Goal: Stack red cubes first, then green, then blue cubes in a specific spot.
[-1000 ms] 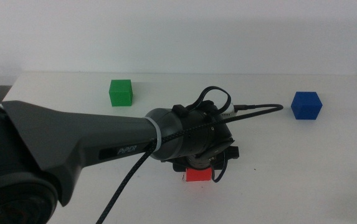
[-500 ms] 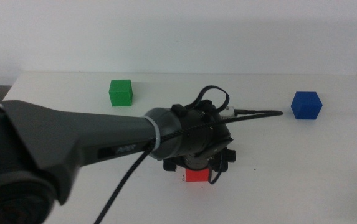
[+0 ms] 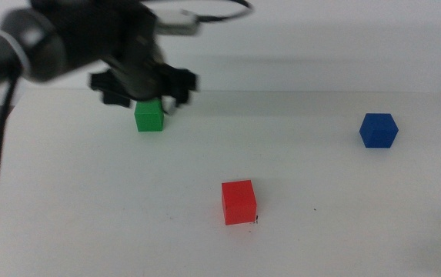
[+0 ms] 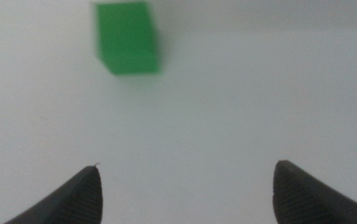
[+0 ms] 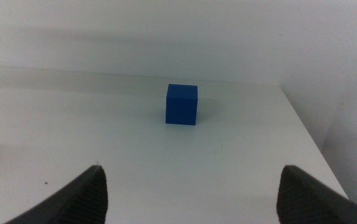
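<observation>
The red cube (image 3: 238,201) stands alone on the white table at front centre. A tiny black tick of the specific spot (image 3: 256,219) shows at its front right corner. At the far left sits the green cube (image 3: 149,116); my left gripper (image 3: 146,98) hovers high above and in front of it, blurred by motion. In the left wrist view the green cube (image 4: 128,37) lies ahead of the left gripper (image 4: 187,180), which is open and empty. The blue cube (image 3: 379,129) rests at the far right. My right gripper (image 5: 190,180) is open, well short of the blue cube (image 5: 182,104), and out of the middle view.
A lone black speck (image 3: 315,209) marks the table right of the red cube. The table's right edge (image 5: 309,134) runs close beside the blue cube. A pale wall stands behind the table's far edge.
The left gripper has let go of the red cube, lifted off it and swung to the far left over the green cube. The red cube stays where it was set.
</observation>
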`<state>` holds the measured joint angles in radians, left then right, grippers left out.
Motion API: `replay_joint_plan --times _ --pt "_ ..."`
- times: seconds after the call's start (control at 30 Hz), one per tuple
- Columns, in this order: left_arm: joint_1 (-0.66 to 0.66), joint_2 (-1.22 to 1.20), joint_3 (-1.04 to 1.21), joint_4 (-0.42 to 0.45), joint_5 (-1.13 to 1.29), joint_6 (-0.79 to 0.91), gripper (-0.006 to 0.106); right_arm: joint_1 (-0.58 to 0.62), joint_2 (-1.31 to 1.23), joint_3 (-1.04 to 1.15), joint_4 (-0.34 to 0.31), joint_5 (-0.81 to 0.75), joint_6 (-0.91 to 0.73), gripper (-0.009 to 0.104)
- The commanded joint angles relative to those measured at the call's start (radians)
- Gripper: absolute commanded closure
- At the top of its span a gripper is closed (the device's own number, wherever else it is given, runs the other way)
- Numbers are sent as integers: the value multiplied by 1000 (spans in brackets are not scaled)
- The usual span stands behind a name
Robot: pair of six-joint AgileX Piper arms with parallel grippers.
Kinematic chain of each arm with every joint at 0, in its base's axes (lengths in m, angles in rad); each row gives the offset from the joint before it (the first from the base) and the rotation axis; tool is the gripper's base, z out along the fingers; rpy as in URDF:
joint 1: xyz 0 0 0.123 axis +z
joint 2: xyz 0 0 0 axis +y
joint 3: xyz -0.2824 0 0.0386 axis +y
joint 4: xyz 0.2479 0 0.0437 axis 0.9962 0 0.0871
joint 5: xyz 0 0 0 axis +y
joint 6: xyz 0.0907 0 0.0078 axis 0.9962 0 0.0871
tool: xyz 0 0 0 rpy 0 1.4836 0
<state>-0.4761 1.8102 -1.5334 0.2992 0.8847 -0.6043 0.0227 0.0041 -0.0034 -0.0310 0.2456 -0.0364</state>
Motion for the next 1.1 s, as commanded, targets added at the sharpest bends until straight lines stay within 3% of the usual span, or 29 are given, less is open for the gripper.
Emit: replay_joint_plan --times 0.0,0.07,0.2,0.43,0.87,0.97,1.07 --pt "105 42 -54 -112 -23 175 7 -3 -4 3 -11 -8 -5 2" --pt "181 94 -118 -178 -33 238 7 -3 -4 3 -11 -8 -5 2" --pt "251 231 -254 -227 -29 300 7 -3 -4 3 -11 -8 -5 2" --pt "257 415 -429 -231 -12 319 7 -3 -4 3 -11 -8 -5 2" --pt "257 565 -444 -237 -171 342 8 -3 -4 3 -11 -8 -5 2" --pt "257 587 -444 -260 -173 374 19 -3 -4 3 -11 -8 -5 2" --pt "257 571 -444 -346 -157 434 46 -3 -4 3 -11 -8 -5 2"
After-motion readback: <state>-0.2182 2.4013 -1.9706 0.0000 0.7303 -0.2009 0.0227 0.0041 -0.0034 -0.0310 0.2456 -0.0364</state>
